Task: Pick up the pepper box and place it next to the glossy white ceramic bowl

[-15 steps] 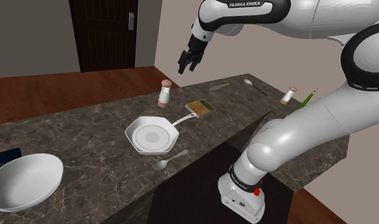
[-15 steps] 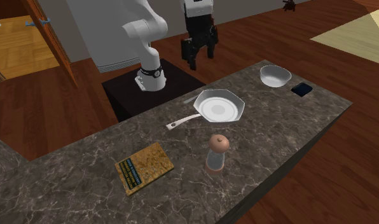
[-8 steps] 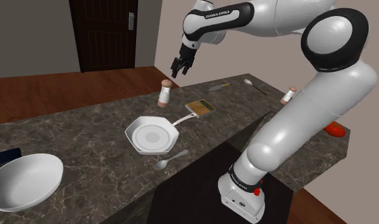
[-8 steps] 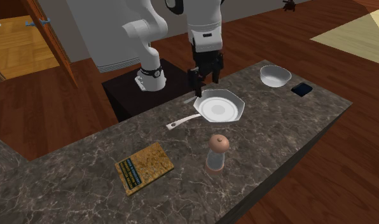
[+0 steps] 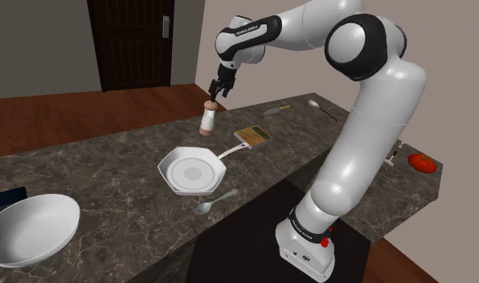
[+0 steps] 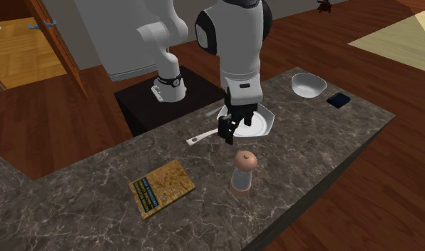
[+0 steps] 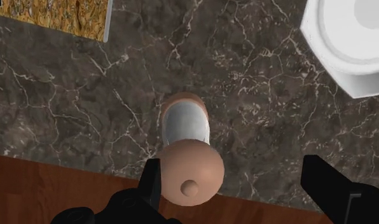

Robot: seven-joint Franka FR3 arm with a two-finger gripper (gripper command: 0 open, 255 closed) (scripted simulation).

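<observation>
The pepper box is seen standing upright on the dark marbled desk. Its long axis is vertical and its round knob is pointed up towards the gripper. It is placed close to the desk's far edge in the shoulder view, near the white pan and a flat brown box. The black fingers are held apart just above it, with nothing clasped. The white bowl is found well apart from it, at the other end of the desk
</observation>
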